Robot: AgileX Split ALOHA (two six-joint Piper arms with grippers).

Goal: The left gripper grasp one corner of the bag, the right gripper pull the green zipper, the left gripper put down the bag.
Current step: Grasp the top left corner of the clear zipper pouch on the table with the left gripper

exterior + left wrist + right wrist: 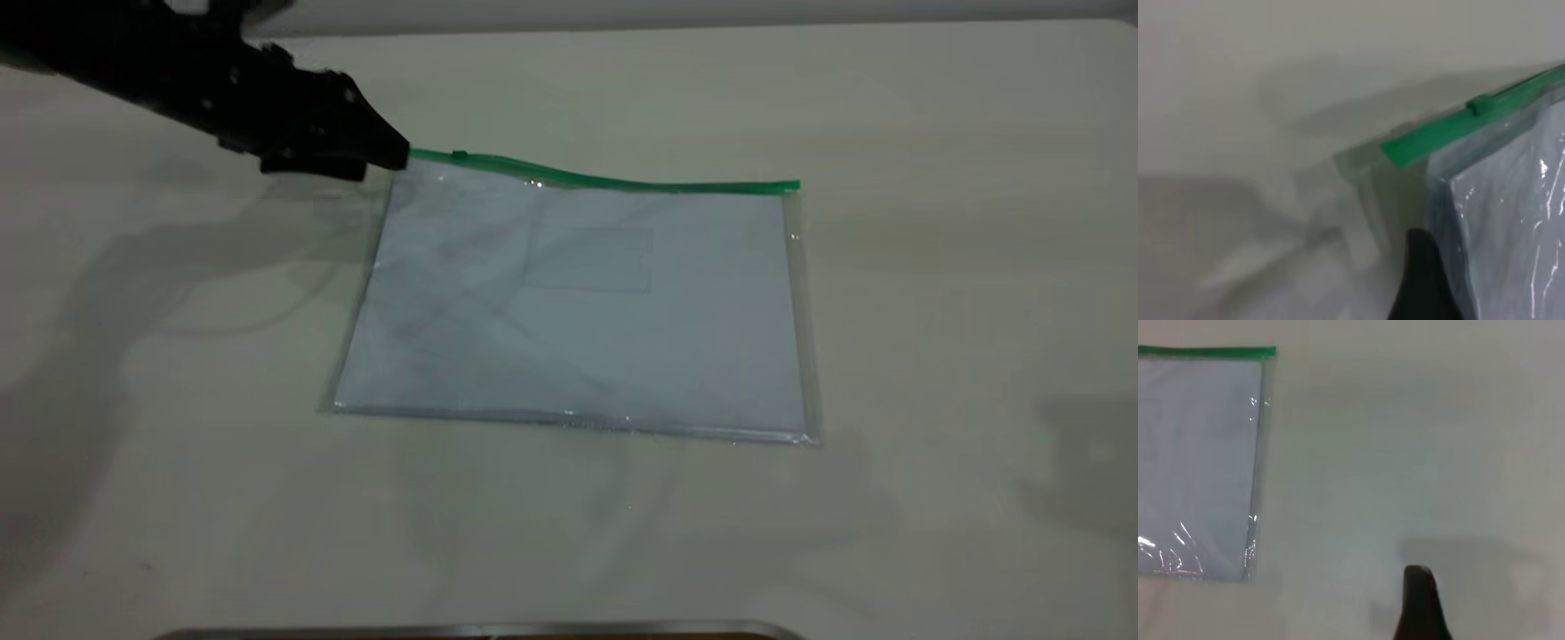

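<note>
The bag, a clear pouch with white sheets and a small pocket, lies flat on the table. Its far left corner is raised. The green zipper runs along the far edge, with its slider tab near the left end. My left gripper is open beside that raised corner. In the left wrist view the zipper, the slider and the bag lie beside my dark finger. My right gripper hovers over bare table to the right of the bag, apart from it.
The pale table stretches all round the bag. A metal-edged object shows at the near edge. The right arm is out of the exterior view; only its shadow falls at the right.
</note>
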